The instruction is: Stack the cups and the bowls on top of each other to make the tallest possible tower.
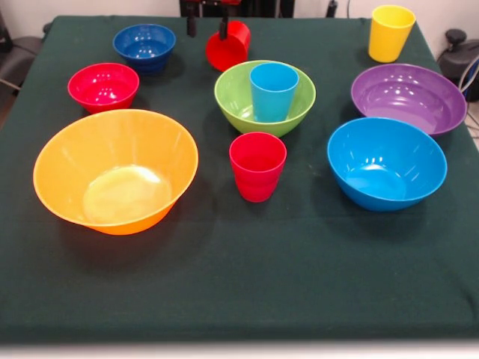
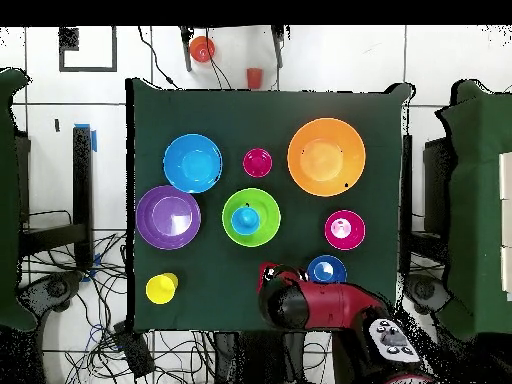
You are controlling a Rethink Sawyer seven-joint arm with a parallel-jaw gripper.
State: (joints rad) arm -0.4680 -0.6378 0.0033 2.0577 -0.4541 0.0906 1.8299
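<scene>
Currently I read the gripper (image 1: pixel 207 28) as open near a red cup (image 1: pixel 228 45), tipped on its side at the table's (image 1: pixel 239 284) far edge near the small dark blue bowl (image 1: pixel 144 46). Only one stack exists: the light blue cup (image 1: pixel 273 90) stands upright inside the green bowl (image 1: pixel 233 99). The second red cup (image 1: pixel 257 166), yellow cup (image 1: pixel 391 33) and remaining bowls sit apart. Next I must right the tipped cup and carry it over a base.
</scene>
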